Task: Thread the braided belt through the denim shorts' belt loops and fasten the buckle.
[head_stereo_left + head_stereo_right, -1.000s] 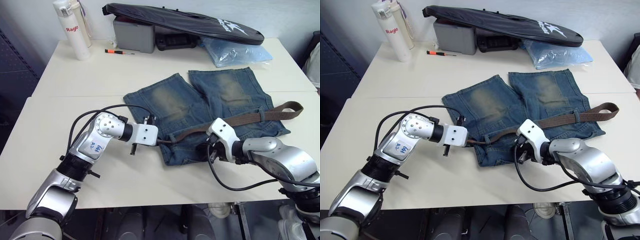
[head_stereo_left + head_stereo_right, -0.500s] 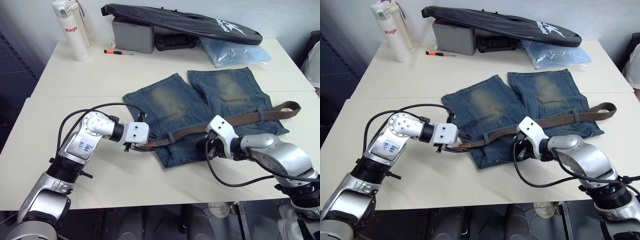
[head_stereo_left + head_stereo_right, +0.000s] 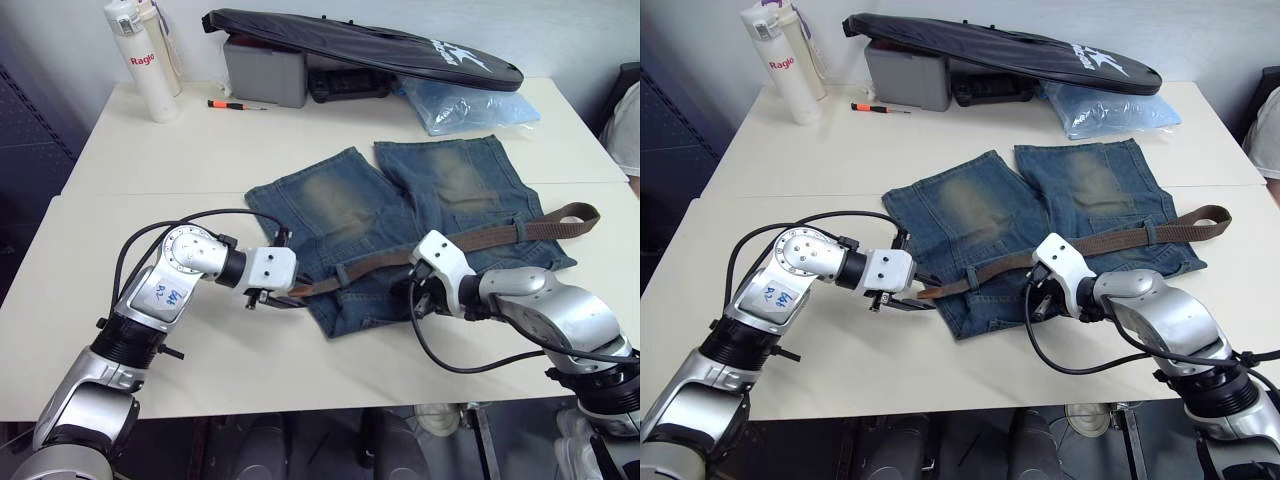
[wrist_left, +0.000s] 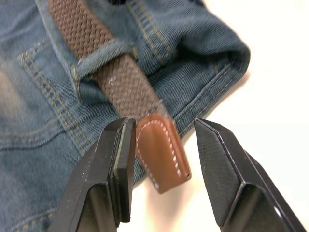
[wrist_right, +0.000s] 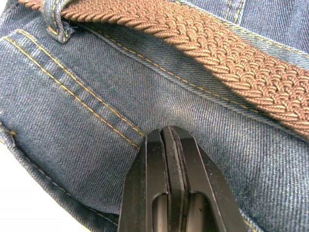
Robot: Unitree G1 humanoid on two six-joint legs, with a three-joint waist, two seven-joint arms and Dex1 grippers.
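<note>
The denim shorts (image 3: 400,200) lie flat on the white table, waistband toward me. The braided belt (image 3: 480,238) runs along the waistband under a belt loop (image 4: 96,60). Its far end curls past the shorts' right side (image 3: 585,212). Its brown leather tip (image 4: 161,154) sticks out past the shorts' left corner. My left gripper (image 3: 288,297) is open, with that tip lying loose between its fingers (image 4: 118,164). My right gripper (image 3: 418,300) is shut, its tips (image 5: 166,133) resting on the denim just below the belt, near another loop (image 5: 53,19). The buckle is hidden.
At the back of the table stand a white bottle (image 3: 145,60), a grey box (image 3: 265,70), a long black bag (image 3: 370,50) and a clear plastic bag (image 3: 470,100). An orange-handled screwdriver (image 3: 235,104) lies near the bottle.
My left gripper has moved left, and the belt's leather tip now pokes out past the shorts' left edge. The right gripper has stayed put.
</note>
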